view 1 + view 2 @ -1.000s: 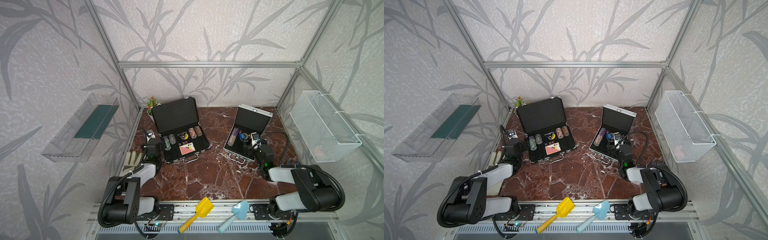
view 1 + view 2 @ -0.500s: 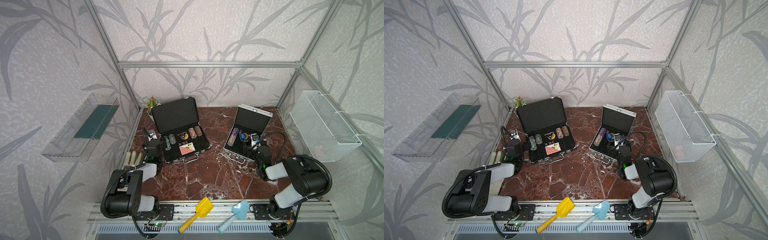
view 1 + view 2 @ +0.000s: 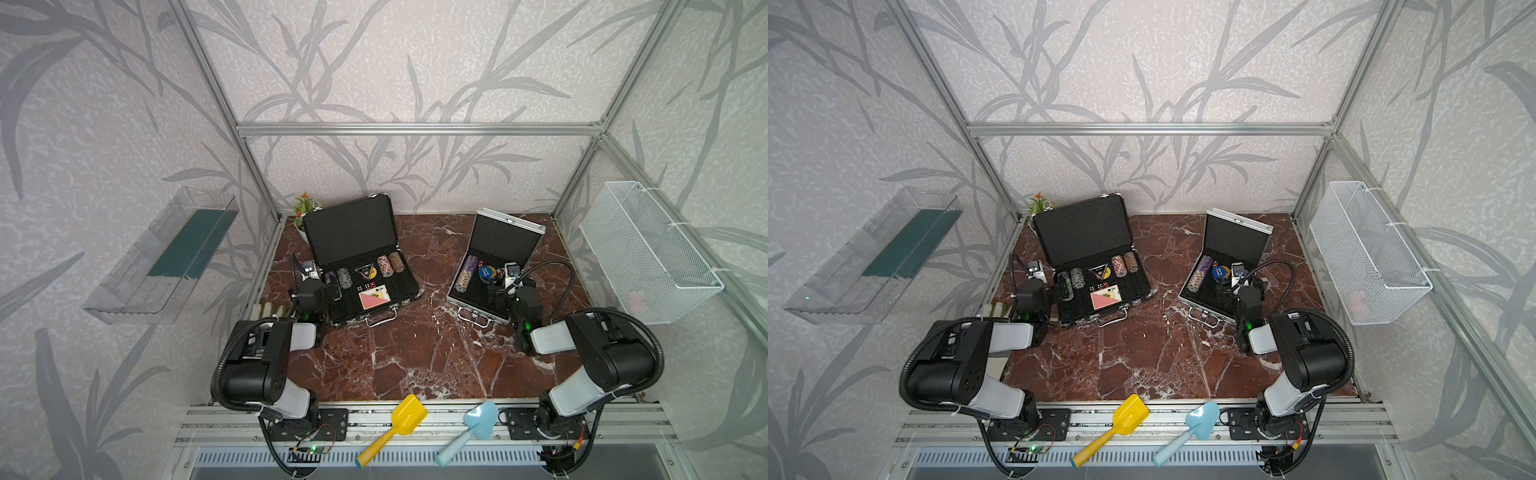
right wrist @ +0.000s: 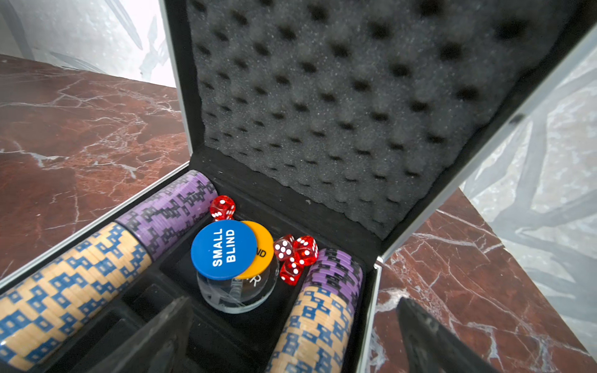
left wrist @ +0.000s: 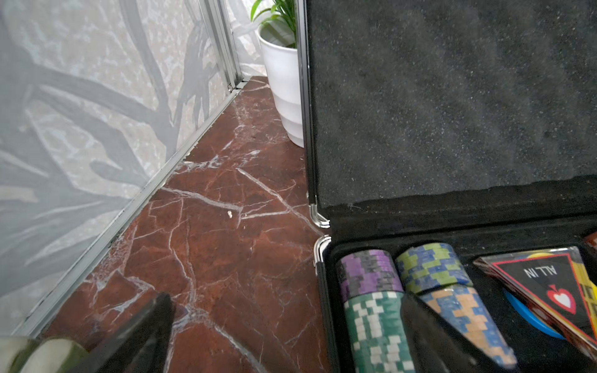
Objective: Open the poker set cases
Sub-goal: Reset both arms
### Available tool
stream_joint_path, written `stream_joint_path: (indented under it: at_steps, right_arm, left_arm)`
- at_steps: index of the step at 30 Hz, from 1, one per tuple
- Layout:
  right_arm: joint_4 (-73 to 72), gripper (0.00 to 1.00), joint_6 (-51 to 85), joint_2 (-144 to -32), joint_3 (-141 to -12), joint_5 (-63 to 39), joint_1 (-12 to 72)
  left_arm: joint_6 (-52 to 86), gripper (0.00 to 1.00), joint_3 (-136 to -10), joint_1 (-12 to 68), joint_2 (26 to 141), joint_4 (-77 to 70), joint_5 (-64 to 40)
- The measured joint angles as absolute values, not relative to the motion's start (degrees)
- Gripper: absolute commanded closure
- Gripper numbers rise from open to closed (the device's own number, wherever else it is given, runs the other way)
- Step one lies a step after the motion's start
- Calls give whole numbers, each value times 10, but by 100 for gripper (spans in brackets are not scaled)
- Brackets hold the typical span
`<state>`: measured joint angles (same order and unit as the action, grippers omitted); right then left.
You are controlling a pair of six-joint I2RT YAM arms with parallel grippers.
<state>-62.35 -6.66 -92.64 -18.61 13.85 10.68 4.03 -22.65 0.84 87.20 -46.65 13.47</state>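
Large ribbed black case, left: lid standing open. Small silver aluminium case, right: likewise. I am holding left gripper, right gripper apart, empty. Task looking finished.

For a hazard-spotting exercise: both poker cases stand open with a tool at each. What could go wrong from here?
1. The left tool straddles the side wall of the black case, one finger over the chip rows; pulling back might snag and drag it.
2. The right tool straddles the silver case wall; a bump might drop its upright lid shut.
3. The white plant pot stands close behind the black lid; pushing that back could tip it.
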Motion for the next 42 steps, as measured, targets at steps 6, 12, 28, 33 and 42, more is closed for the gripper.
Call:
stream_joint_path:
  at_steps: [6, 12, 28, 33, 42]
  right_arm:
    - [-587, 1, -50, -925, -199, 95, 76]
    - [-575, 1, -36, -920, -200, 62, 58]
    - [-571, 1, -30, -919, -200, 48, 58]
    - [-571, 1, -30, -919, -200, 48, 58]
    - [-571, 1, -30, -919, -200, 48, 58]
  left_arm:
    - [40, 1, -227, 6, 872, -461, 129]
    - [40, 1, -227, 6, 872, -457, 125]
    - [40, 1, -227, 6, 872, -455, 123]
    - [40, 1, -227, 6, 872, -455, 123]
    - [40, 1, -227, 3, 872, -454, 119]
